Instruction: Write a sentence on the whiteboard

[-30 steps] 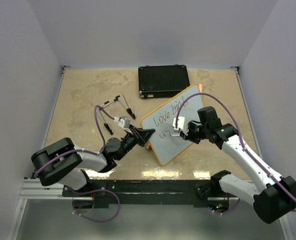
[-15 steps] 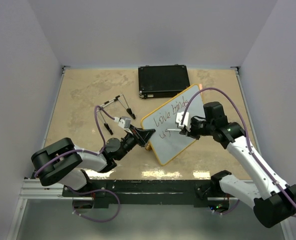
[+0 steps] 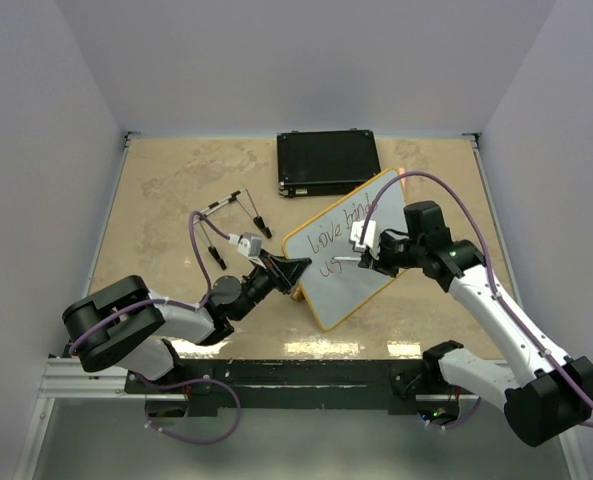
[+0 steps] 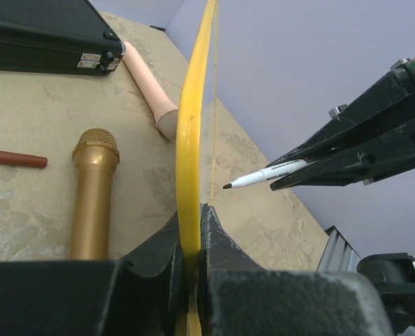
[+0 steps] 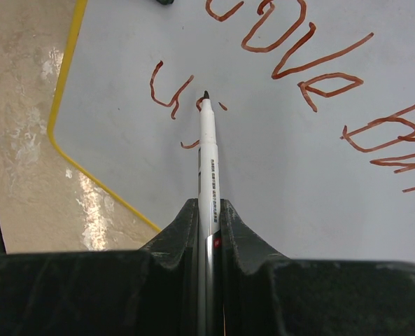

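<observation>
- A cluster of thin black-tipped rods (image 3: 221, 203) is seen on the table (image 3: 156, 190), well to the left of the whiteboard (image 3: 361, 288).
- The left gripper (image 3: 294, 270) is clamped on the whiteboard's left edge. In the left wrist view the yellow-framed edge is pinched between the two black fingers, with no gap showing.
- On the whiteboard's back side, seen best from the left wrist, a gold microphone (image 4: 94, 189), a small red-brown stick (image 4: 22, 159) and a pink cylinder (image 4: 148, 87) are laid on the table.
- A black case (image 3: 328, 162) is set just behind the whiteboard, close to its far edge.
- The whiteboard itself is found at mid-table between the two grippers, turned at a slant, with its writing face toward the right arm.
- The sentence (image 3: 338, 235) is written across that face in two slanted lines. "love binds" can be read on the upper line, and "us" on the lower.
- A white marker (image 5: 208, 161) with a dark tip is pointed at the whiteboard's lower line of writing. The tip is held close to the face, and a small gap can be made out from the left wrist.
- The right gripper (image 5: 207, 213) is closed tight on the marker's barrel and is held over the right half of the whiteboard.
</observation>
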Motion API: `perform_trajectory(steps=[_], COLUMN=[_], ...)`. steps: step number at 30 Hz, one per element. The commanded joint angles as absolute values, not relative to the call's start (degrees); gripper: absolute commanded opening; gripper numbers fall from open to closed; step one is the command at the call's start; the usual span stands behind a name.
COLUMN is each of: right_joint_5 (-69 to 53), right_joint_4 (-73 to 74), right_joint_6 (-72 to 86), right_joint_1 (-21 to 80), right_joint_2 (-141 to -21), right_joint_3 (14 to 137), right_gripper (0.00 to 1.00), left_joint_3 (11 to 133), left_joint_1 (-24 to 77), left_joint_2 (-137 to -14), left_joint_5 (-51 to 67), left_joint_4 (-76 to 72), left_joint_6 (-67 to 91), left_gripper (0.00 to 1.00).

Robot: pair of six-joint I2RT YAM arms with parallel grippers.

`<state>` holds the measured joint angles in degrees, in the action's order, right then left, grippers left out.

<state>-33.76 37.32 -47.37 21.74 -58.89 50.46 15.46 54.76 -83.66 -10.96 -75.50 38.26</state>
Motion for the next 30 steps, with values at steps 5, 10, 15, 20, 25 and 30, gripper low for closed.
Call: perform_trajectory(steps=[5,10,15,20,25,30], right_joint_5=[-32.26,-31.64,-31.55,-31.2,-30.24,-30.23], right_joint_4=[35.51,35.25,34.98,34.81,34.19,34.45], right_joint_6=[-46.76,-46.67,-46.49,-46.41,-45.79,-45.88], right_joint_1=[22.67,22.94,23.2,23.38,23.38,23.47], right_joint_2=[-60.38,-60.91,-60.91,-61.17,-61.17,-61.26], right_joint_3=[50.01,49.83,49.83,49.75,49.66,49.57], right_gripper=[0.0,0.0,0.0,0.0,0.0,0.0], left_joint_3=[14.94,14.94,14.94,14.85,14.94,14.94], left_joint_1=[54.67,54.67,54.67,54.67,54.75,54.67], left_joint_2=[-84.29,-84.29,-84.29,-84.29,-84.29,-84.2], left_joint_5=[-10.81,-10.64,-10.46,-10.37,-10.28,-10.37], left_joint_4=[-74.71,-74.88,-74.97,-74.97,-74.97,-74.97], left_joint_6=[32.52,32.52,32.52,32.43,32.52,32.34], left_gripper=[0.0,0.0,0.0,0.0,0.0,0.0])
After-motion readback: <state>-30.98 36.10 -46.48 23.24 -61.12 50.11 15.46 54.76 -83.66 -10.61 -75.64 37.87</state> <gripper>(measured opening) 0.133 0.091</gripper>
